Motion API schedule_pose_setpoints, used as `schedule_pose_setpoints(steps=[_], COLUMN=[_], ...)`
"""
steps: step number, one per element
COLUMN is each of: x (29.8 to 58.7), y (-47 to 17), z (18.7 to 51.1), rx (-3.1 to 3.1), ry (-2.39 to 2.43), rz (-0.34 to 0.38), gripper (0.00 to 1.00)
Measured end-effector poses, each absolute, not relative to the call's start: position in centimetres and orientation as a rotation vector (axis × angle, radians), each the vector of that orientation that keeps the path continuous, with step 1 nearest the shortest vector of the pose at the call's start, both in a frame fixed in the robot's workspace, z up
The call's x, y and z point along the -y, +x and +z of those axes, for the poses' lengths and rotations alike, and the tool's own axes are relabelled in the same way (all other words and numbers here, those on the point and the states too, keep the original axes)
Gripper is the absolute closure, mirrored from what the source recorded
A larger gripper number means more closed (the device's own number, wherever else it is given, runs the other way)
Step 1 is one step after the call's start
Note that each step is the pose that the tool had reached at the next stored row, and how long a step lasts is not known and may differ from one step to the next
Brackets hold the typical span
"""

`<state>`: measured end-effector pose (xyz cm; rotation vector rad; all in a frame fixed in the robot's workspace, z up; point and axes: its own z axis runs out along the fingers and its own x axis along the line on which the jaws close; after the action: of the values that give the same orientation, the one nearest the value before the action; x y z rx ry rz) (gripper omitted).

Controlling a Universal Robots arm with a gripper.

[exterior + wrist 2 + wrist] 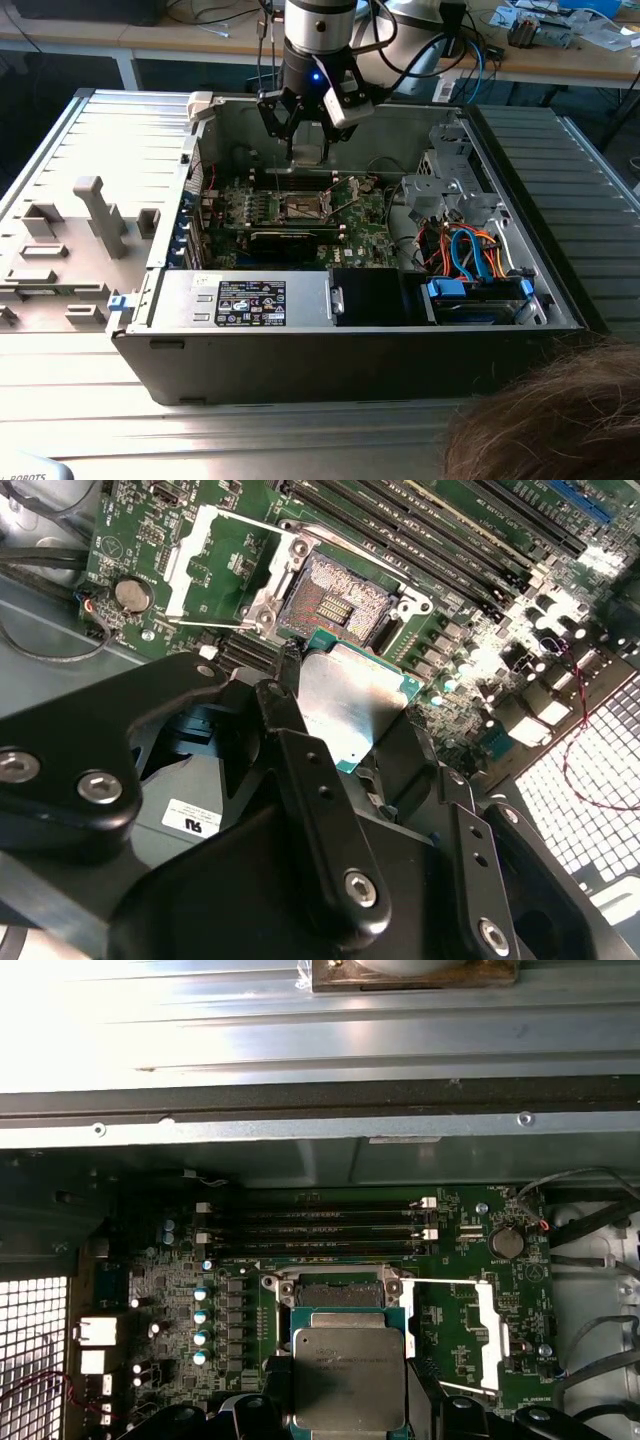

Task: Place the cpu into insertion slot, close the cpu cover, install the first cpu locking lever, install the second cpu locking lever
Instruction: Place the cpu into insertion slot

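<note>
My gripper [307,152] is shut on the cpu [348,1378], a flat silver-grey square with a teal edge, clamped between the black fingers [287,695]. In the exterior view the cpu [309,146] hangs inside the open computer case, above the green board. The insertion slot [335,600] lies open just beyond the chip, its contact field bare. In the first wrist view the insertion slot [333,1295] is partly covered by the chip. The cpu cover [212,552] is swung back off the slot and lies beside it. A thin locking lever [205,623] stands loose next to it.
Long black memory sticks [315,1230] run beside the slot. The case wall [360,125] rises close behind the gripper. A drive cage [445,180] and coloured cables [470,255] fill the exterior view's right. A person's hair [550,420] shows in front, a grey fixture [70,250] at the left.
</note>
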<state>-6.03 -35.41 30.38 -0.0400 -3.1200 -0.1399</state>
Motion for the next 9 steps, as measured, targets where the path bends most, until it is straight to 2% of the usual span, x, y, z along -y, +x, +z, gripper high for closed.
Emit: schedule_pose_setpoints(steps=[9], x=[35.41], y=[-6.04], z=[30.16], rx=[3.120], ry=[-0.040], rz=[-0.140], gripper=[0.46])
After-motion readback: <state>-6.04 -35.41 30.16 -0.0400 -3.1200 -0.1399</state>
